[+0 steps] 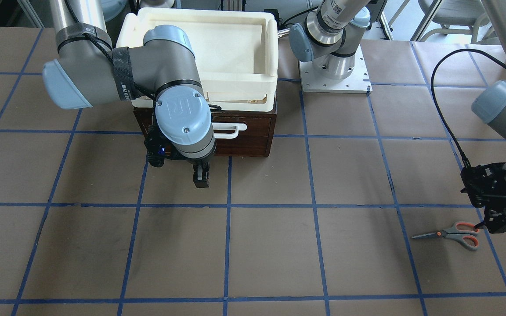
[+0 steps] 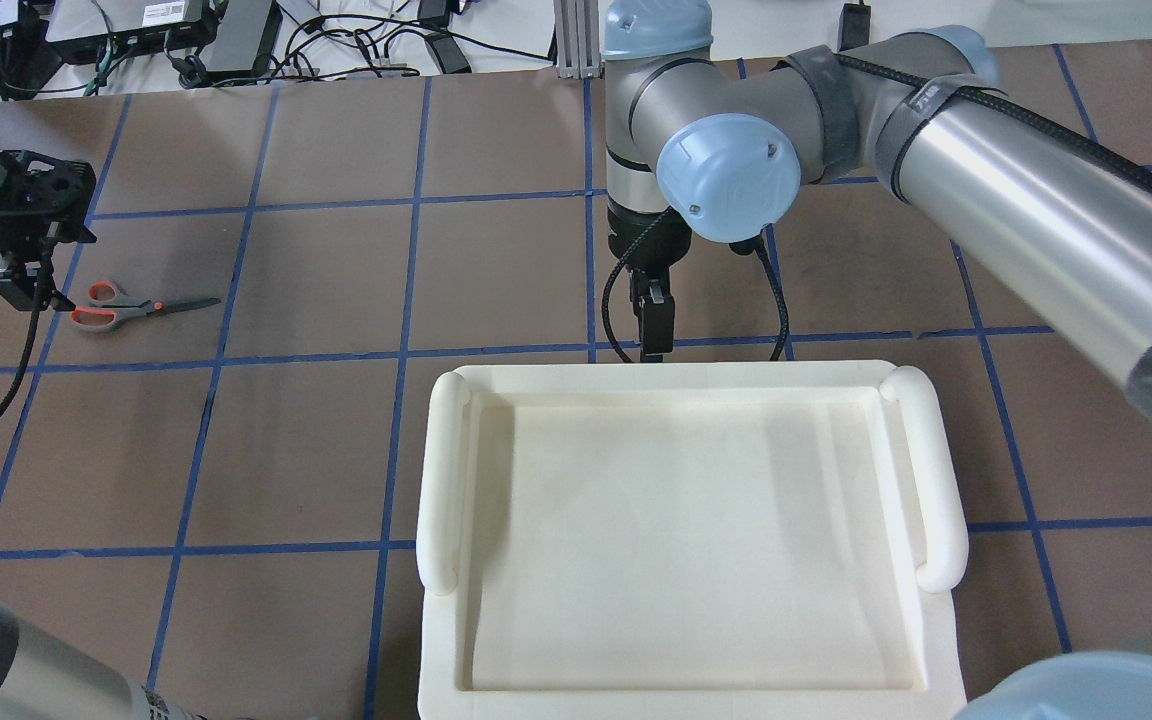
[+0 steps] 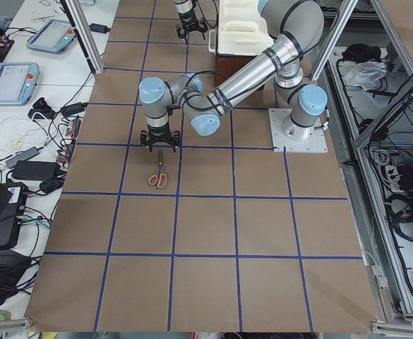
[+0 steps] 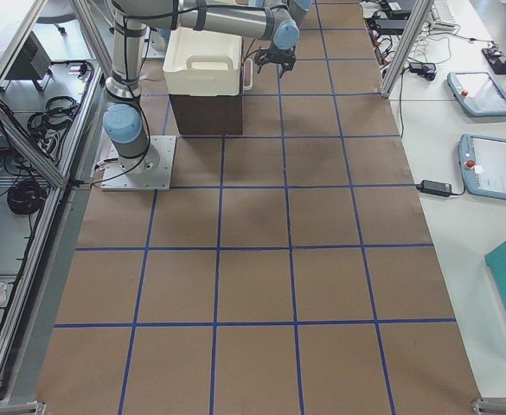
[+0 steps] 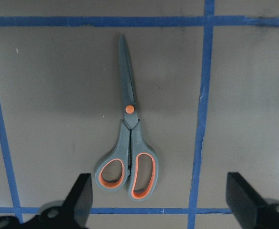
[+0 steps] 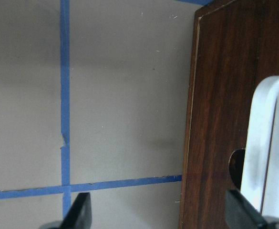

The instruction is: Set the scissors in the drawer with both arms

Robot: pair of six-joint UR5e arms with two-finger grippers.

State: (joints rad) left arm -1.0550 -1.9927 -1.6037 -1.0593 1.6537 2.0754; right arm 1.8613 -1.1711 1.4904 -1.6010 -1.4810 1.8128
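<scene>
The scissors (image 1: 453,233) lie flat and closed on the brown table, grey handles lined with orange; they also show in the overhead view (image 2: 126,305). My left gripper (image 1: 499,219) hovers open just beside their handle end; in its wrist view the handles (image 5: 129,171) lie between and just ahead of the open fingers. The dark brown drawer (image 1: 244,140) is shut, with its white bar handle (image 1: 229,130) on the front. My right gripper (image 1: 200,175) hangs open and empty in front of the drawer, beside the handle (image 6: 268,143).
A cream-white plastic tray (image 1: 270,52) sits on top of the drawer cabinet and hides it in the overhead view (image 2: 446,480). The left arm's base plate (image 1: 336,81) stands beside the cabinet. Blue tape lines grid the table.
</scene>
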